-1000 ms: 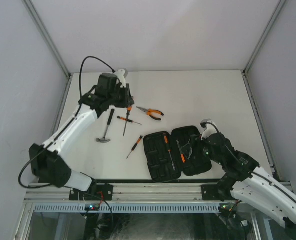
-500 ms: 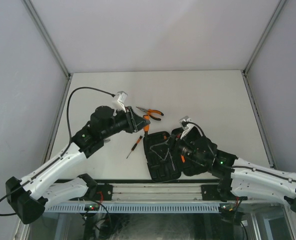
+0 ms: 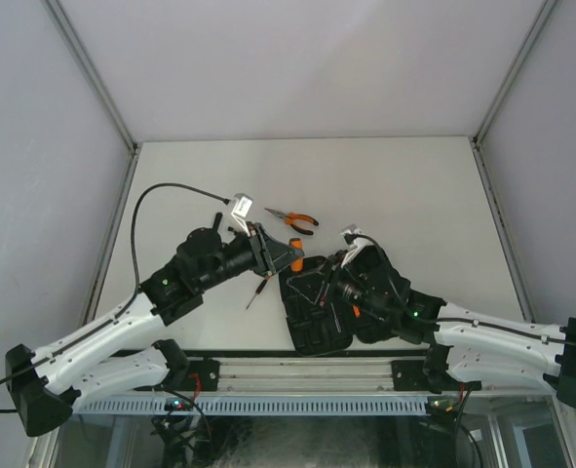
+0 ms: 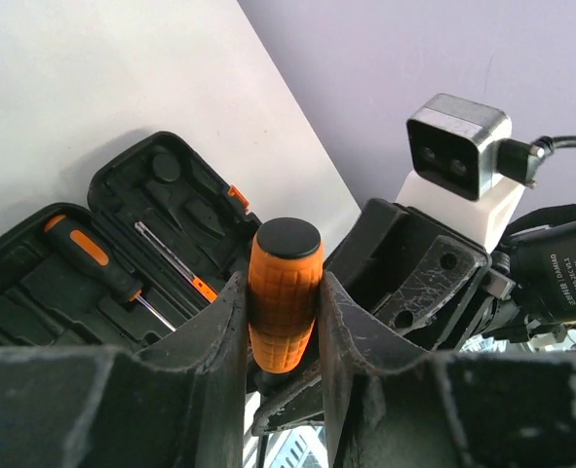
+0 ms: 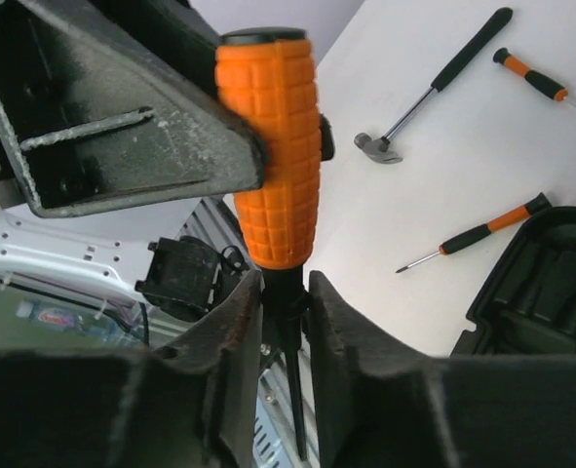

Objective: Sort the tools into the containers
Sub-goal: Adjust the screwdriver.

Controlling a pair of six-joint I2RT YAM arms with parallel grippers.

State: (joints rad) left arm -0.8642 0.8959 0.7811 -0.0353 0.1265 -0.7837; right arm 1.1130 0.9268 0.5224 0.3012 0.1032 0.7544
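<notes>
A thick screwdriver point(image 4: 285, 302) with an orange gridded handle and a black cap hangs in the air over the left edge of the open black case point(image 3: 317, 312). My left gripper point(image 4: 285, 327) is shut on its handle point(image 3: 294, 257). My right gripper point(image 5: 286, 302) meets it from the other side, its fingers pressed on the black collar just below the handle point(image 5: 268, 156). One orange-and-black screwdriver point(image 4: 88, 255) and a thin one point(image 4: 175, 265) lie in the case's slots.
Needle-nose pliers point(image 3: 295, 220) lie on the table behind the case. A thin screwdriver point(image 3: 258, 291) lies left of the case point(image 5: 551, 283). A hammer point(image 5: 429, 93) and another screwdriver point(image 5: 536, 78) lie farther left, under my left arm.
My left arm has carried the thick screwdriver from the back left to the case. My right gripper has swung left to meet it and closed on its collar.
</notes>
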